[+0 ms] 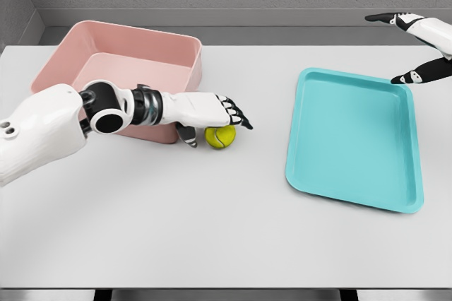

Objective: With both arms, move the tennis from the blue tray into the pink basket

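Observation:
A yellow-green tennis ball (220,136) lies on the white table just in front of the pink basket (185,41), near its front right corner. My left hand (215,121) hovers right over the ball, fingers stretched out above it and thumb hanging down on its left side, open and not closed around it. The blue tray (353,138) sits at the right with nothing in it. My right hand (402,46) is raised past the tray's far right corner, fingers spread wide and holding nothing.
The pink basket holds nothing. A grey wall runs along the back of the table. The table's front edge shows at the bottom of the view.

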